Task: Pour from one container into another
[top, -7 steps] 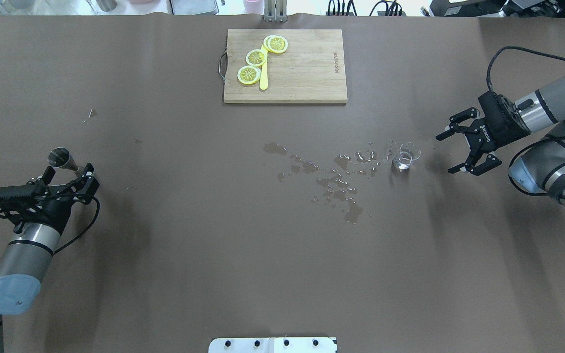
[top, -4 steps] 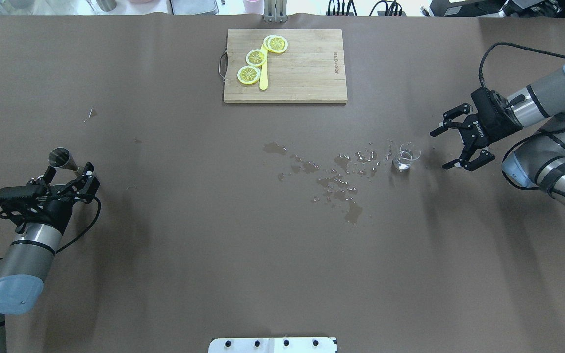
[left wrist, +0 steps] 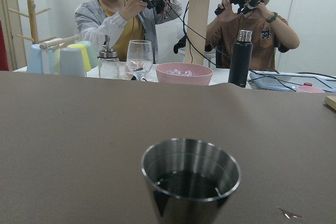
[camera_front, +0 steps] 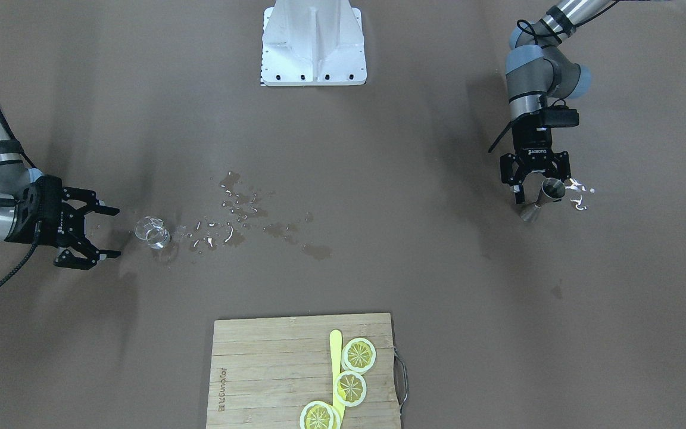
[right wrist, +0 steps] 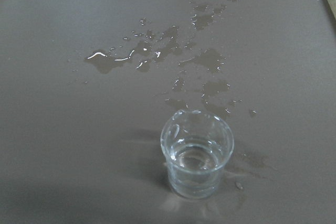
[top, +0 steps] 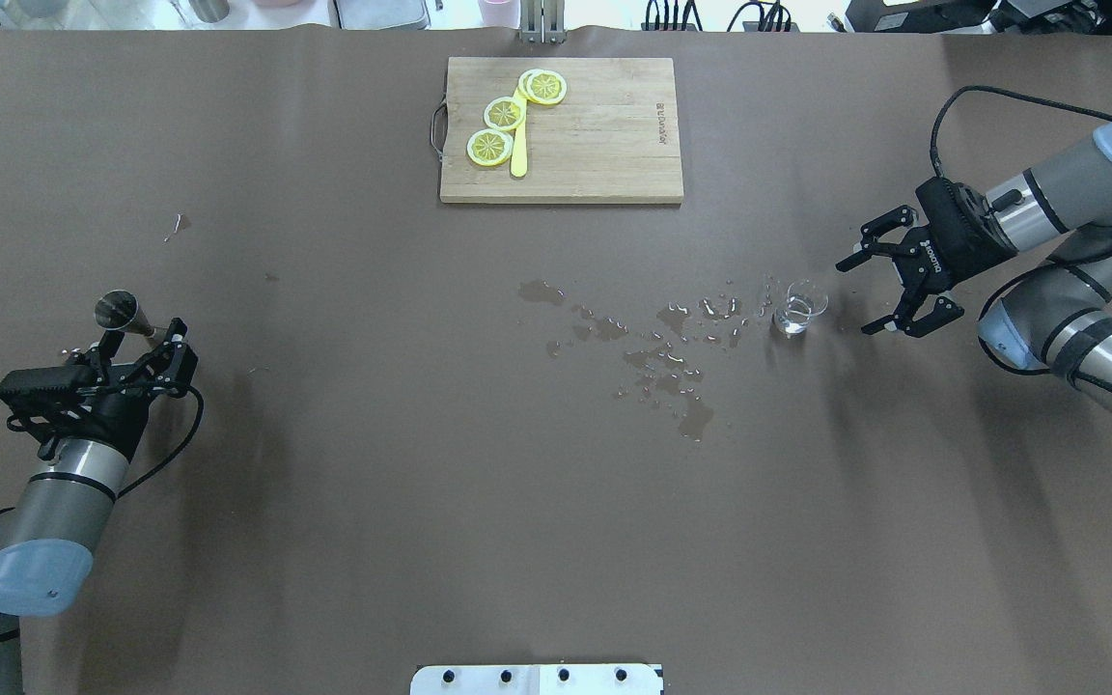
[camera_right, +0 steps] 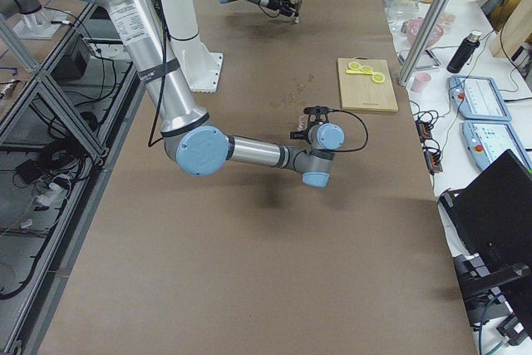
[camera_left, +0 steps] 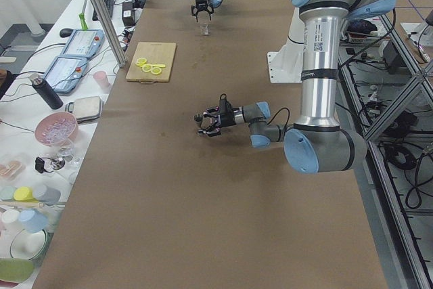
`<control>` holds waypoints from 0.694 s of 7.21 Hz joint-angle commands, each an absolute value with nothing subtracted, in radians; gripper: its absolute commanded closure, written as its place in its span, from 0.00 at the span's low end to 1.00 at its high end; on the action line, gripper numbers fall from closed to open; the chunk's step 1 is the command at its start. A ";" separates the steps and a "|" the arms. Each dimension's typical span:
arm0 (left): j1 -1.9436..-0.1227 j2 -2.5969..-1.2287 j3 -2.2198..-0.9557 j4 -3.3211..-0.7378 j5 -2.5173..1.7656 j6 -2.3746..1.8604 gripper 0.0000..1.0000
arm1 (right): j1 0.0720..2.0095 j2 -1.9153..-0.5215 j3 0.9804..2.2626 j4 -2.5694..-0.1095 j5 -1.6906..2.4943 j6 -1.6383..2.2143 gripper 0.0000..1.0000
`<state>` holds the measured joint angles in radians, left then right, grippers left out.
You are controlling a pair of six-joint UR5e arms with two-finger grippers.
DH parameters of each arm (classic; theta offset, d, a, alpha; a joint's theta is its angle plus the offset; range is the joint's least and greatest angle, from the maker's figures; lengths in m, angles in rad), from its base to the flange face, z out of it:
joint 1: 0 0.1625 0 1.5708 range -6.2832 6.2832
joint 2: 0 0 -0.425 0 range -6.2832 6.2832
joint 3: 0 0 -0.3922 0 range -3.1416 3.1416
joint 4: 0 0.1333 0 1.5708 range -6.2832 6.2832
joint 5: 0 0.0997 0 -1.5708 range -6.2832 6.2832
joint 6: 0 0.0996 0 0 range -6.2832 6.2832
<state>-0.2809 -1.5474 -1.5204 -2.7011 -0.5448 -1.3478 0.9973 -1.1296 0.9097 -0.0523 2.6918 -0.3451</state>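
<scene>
Nearest the robot, a white mounting plate (top: 537,679) sits at the edge of the brown counter (top: 324,502). A little further out on the robot's left, the left claw (top: 134,337) is held low and level, its jaws wide. An hourglass-shaped metal cup (top: 118,311) stands upright between its fingers (top: 175,334). Whether either finger touches the cup cannot be told. The left wrist camera looks into the cup's mouth (left wrist: 190,174), which has some liquid in the bottom. A few wet glints lie on the counter just beside the cup in the front-facing view.

Towards the middle of the counter, a scatter of small puddles (top: 672,362) runs across to the robot's right. At the right end of that trail a small clear glass (top: 797,311) stands upright, with clear liquid filling its lower part (right wrist: 197,161). The right claw (top: 857,297) hovers near the glass on its outer side. Its jaws are spread wide and point at the glass, with a gap between them and it, and nothing is held.

Further away, a wooden cutting board (top: 595,135) lies flat, well apart from both claws. Three lemon slices (top: 505,113) sit on its left part, alongside a thin yellow tool (top: 518,150).

Beyond the far edge, the left wrist view shows a wine glass (left wrist: 139,59), a pink bowl (left wrist: 184,73) and a black bottle (left wrist: 240,59). Two people (left wrist: 121,19) sit behind them.
</scene>
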 commanded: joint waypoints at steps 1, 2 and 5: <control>-0.281 -1.549 -1.509 -2.706 -0.531 -1.347 0.44 | 0.980 -1.129 0.900 -0.052 2.686 -0.380 0.06; -0.282 -1.549 -1.511 -2.706 -0.531 -1.348 0.55 | 0.979 -1.129 0.891 -0.052 2.681 -0.391 0.06; -0.282 -1.548 -1.512 -2.709 -0.534 -1.339 1.00 | 0.973 -1.126 0.888 -0.052 2.672 -0.391 0.06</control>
<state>-0.2818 -1.5492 -1.5102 -2.7074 -0.5323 -1.3433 0.9750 -1.1279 0.8903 -0.0522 2.6764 -0.3905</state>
